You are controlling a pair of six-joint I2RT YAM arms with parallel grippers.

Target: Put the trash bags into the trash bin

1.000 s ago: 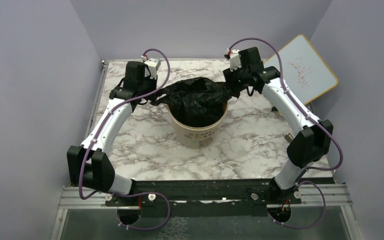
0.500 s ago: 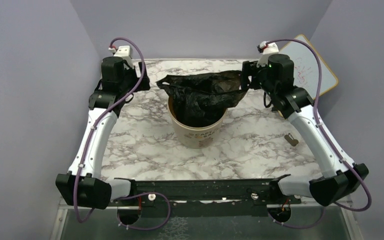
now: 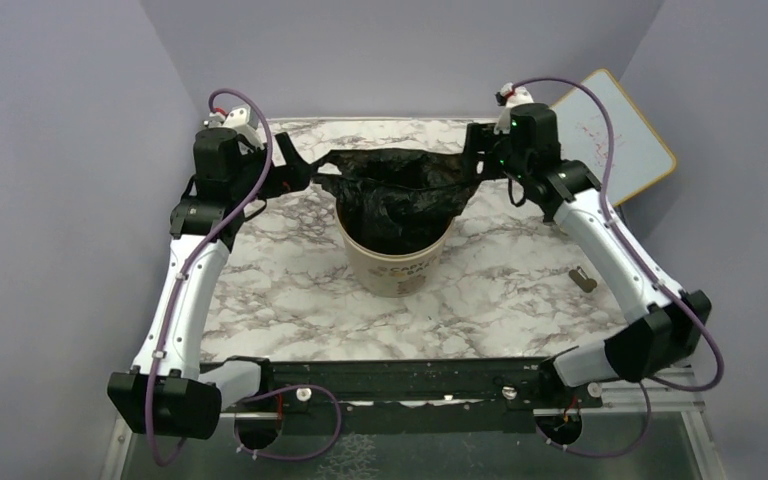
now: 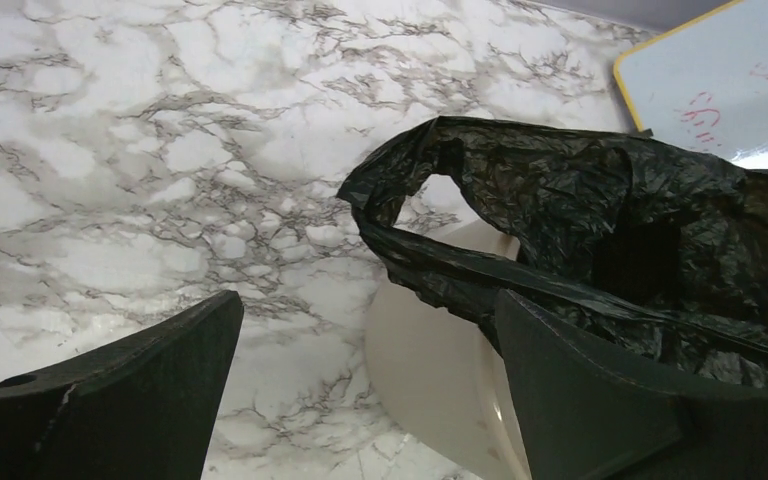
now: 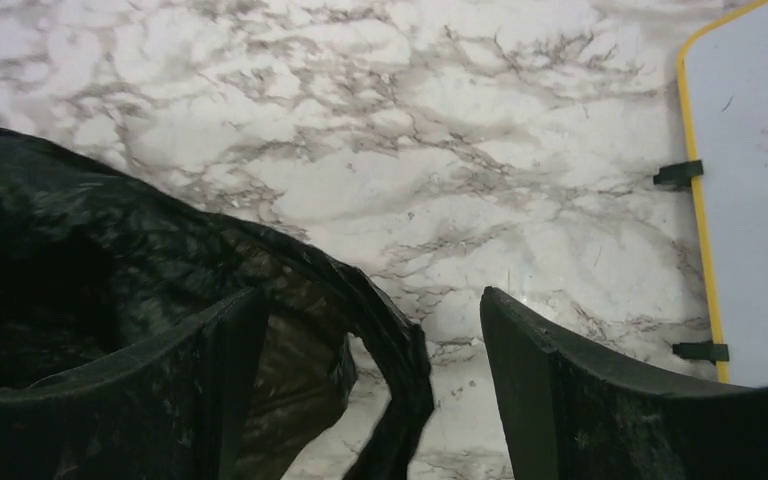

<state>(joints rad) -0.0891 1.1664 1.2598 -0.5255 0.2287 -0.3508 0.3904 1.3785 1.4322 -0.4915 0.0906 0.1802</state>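
- Marble surface (image 3: 520, 290) with grey walls around it; trash bin (image 3: 395, 262) at its middle, white board (image 3: 615, 135) behind-right of the bin.
- trash bags (image 3: 400, 185): lower part inside the bin, mouth stretched above the bin's rim between both arms.
- Likely light, limp and slippery; loop handles look like the best hold.
- left end effector (image 4: 365, 305): fingers wide, handle strap against one finger.
- right end effector (image 5: 372, 300): also wide, loop seems hooked round one finger.
- Top view shows the whole span; the wrist views show the finger gaps close up.
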